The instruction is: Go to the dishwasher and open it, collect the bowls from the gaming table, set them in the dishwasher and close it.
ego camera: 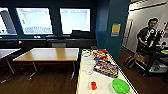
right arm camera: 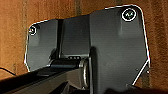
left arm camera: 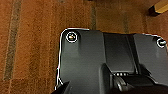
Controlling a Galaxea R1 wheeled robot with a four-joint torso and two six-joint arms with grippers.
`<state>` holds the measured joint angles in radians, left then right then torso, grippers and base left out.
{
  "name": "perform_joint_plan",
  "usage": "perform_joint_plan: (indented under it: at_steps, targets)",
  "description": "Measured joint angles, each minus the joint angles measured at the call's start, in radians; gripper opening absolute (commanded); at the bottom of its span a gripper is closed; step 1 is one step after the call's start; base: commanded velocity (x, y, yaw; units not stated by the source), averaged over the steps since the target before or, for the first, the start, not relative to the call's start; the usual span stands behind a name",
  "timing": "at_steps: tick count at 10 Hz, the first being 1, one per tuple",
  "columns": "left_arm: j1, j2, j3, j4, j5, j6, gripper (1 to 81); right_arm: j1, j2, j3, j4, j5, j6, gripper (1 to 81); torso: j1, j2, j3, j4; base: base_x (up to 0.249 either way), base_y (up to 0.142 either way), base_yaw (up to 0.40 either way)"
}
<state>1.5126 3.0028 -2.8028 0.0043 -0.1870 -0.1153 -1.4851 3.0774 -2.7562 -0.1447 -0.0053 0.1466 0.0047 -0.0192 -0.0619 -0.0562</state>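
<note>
The gaming table (ego camera: 84,79), long and narrow with a white top and a yellow edge strip, runs away from me at the lower middle of the head view. A bright green bowl (ego camera: 120,85) sits near its close right corner. Farther along the table stand a small clear bowl (ego camera: 89,72) and a larger clear glass bowl (ego camera: 86,53). The dishwasher is out of view. Both wrist views look down on brown carpet (left arm camera: 32,50) past the robot's own dark plate.
A small red and white thing (ego camera: 93,85) stands left of the green bowl. Colourful snack packs (ego camera: 106,68) lie along the table's right side. A wooden-topped table (ego camera: 48,54) stands to the left. A person (ego camera: 147,32) with a rig stands at the right.
</note>
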Motion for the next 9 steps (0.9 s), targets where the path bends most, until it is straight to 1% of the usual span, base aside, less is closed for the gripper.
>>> perform_joint_plan:
  at_steps: [3, 4, 6, 7, 9]
  targets:
    - [-0.016, 0.000, 0.000, 0.000, -0.004, 0.000, 81.1, 0.010, 0.000, 0.000, 0.003, 0.005, 0.003, 81.1, 0.000, 0.000, 0.000, 0.000, 0.114, 0.000, 0.000]
    - [-0.010, 0.001, 0.000, 0.000, -0.001, 0.000, 81.1, 0.004, 0.000, 0.000, 0.003, 0.005, 0.003, 81.1, 0.000, 0.000, 0.000, 0.000, 0.000, 0.000, 0.000]
    - [-0.025, 0.000, 0.000, 0.001, -0.006, 0.001, 81.1, 0.017, -0.004, 0.001, 0.004, 0.034, 0.003, 81.1, 0.003, 0.001, -0.001, 0.000, 0.000, 0.000, 0.000]
    - [-0.023, 0.000, 0.000, 0.002, -0.009, 0.004, 81.1, 0.016, -0.008, 0.003, 0.007, 0.039, 0.003, 81.1, 0.002, 0.001, 0.000, 0.000, 0.000, 0.000, 0.000]
    - [-0.004, -0.009, 0.007, 0.002, 0.002, 0.007, 81.1, -0.005, -0.037, 0.046, 0.007, 0.033, 0.003, 81.1, 0.001, 0.001, 0.000, 0.000, 0.000, 0.000, 0.000]
